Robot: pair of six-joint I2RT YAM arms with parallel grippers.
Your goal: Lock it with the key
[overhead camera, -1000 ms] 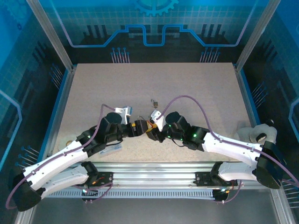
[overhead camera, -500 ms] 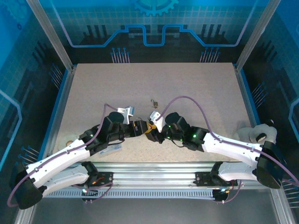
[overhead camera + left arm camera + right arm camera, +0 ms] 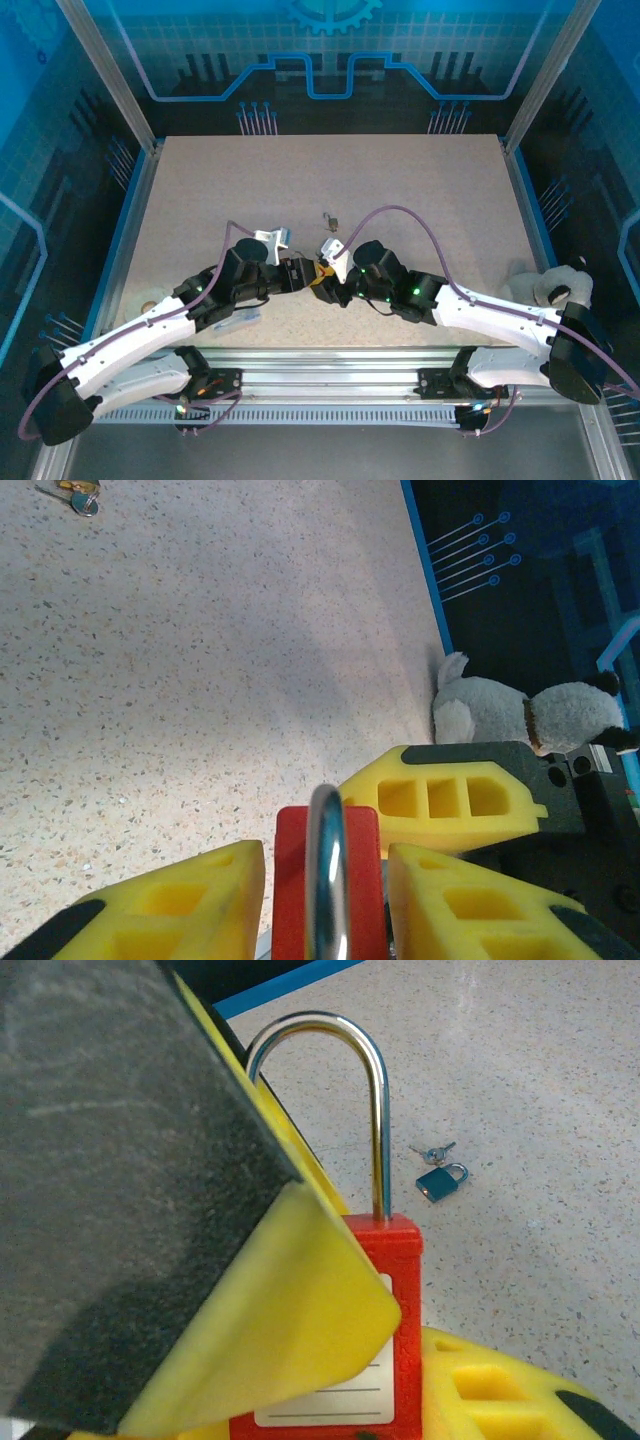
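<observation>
The table [image 3: 420, 190] is a flat, pale slab with a sandy speckle and a blue rim. At the left, the left hand [image 3: 305, 273] ends in blocky yellow fingers [image 3: 160, 900] of matte, foam-like plastic, moulded with rectangular pockets and backed in black.

Between the two hands stands the red padlock [image 3: 396, 1290]. It has a smooth rectangular red body with a white ruled label on its face, topped by a tall polished steel shackle [image 3: 376, 1110] bent into a narrow arch. One shackle leg enters the body; the other is hidden behind a finger.

On the table a little beyond it lies the key [image 3: 432, 1150], tiny and silvery on a small ring. It is just beside a small padlock [image 3: 441, 1182] whose squarish body reads teal from the right wrist and brassy from the left wrist.

The right hand [image 3: 326, 280] carries the same pocketed yellow fingers. Well to the right, by the table's edge, sits a fuzzy white plush toy [image 3: 520, 712] with dark patches.

The left hand is narrowed to the red padlock's thickness, with one finger along each broad side of the body, below the shackle. The right hand is likewise partly closed and grips the same body, one finger at each narrow edge. The key lies loose on the table, apart from both hands.
</observation>
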